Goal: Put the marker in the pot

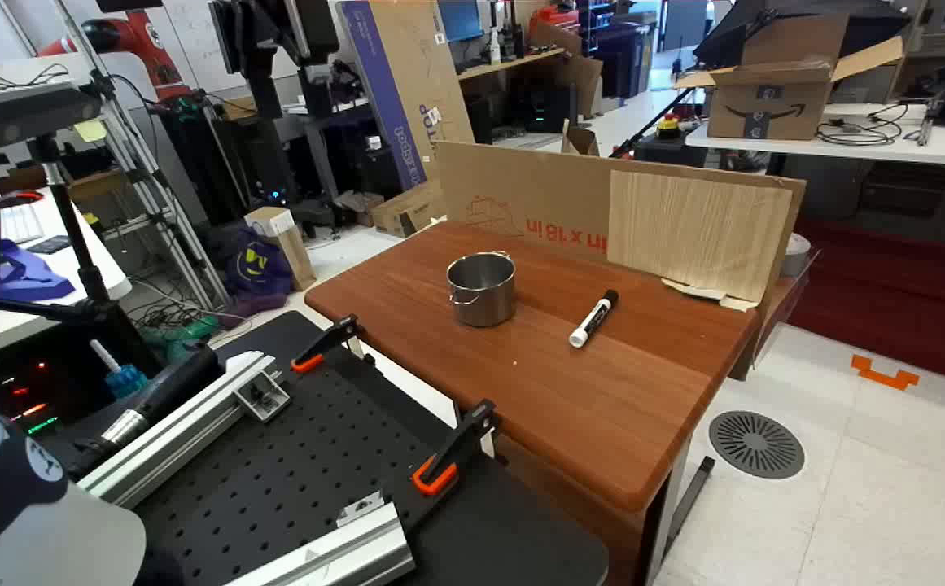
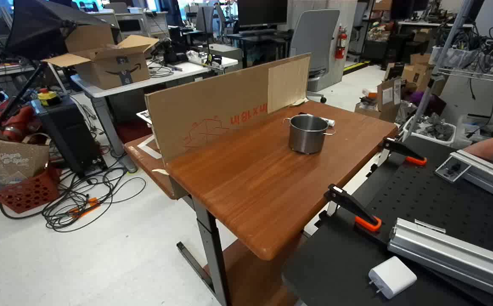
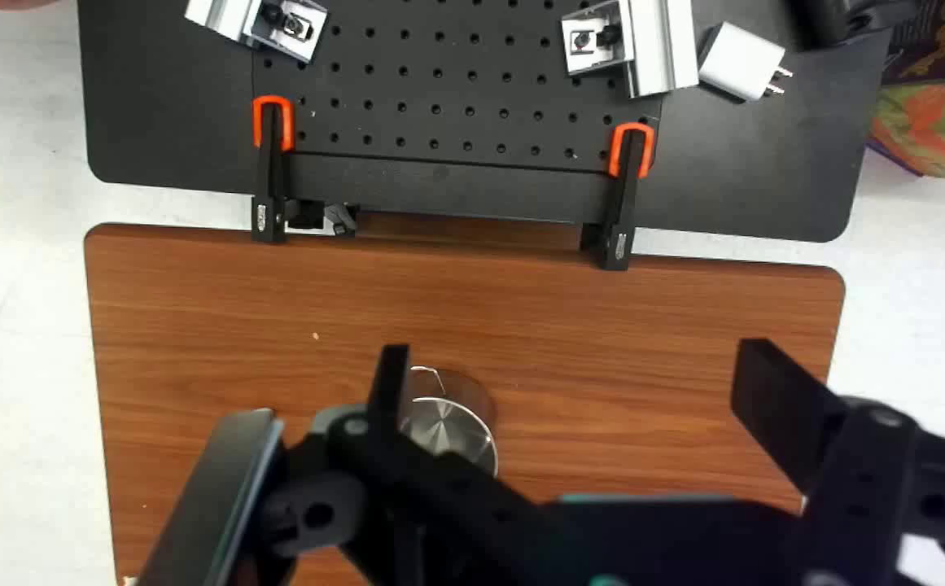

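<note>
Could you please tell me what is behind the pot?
In an exterior view, the marker lies behind the pot; its dark and white ends show; the pot covers part of its middle.

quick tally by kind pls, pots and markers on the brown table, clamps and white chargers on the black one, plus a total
Pot: 1
Marker: 1
Clamps: 2
Charger: 1
Total: 5

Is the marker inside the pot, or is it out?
Out: in an exterior view, the marker lies on the brown table beside the pot, with a gap between them.
</note>
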Robot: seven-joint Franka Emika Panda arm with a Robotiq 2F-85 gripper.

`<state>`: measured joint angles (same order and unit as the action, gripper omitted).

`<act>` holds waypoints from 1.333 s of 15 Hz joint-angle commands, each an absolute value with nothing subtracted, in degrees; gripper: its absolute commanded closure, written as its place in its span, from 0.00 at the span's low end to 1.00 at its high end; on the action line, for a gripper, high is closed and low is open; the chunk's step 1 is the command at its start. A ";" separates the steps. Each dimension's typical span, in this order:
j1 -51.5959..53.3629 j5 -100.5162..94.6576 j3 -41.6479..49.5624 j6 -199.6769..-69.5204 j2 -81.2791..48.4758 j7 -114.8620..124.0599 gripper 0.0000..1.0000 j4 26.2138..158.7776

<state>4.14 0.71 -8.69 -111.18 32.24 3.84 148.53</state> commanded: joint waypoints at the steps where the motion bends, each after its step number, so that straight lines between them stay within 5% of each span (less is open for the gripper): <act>1: 4.90 0.33 -8.01 -111.09 32.17 4.19 0.00 148.44; 9: 2.57 -4.47 -3.39 -113.93 31.04 -2.59 0.00 147.96; 20: -0.72 -2.11 9.61 -136.65 16.00 -19.20 0.00 142.73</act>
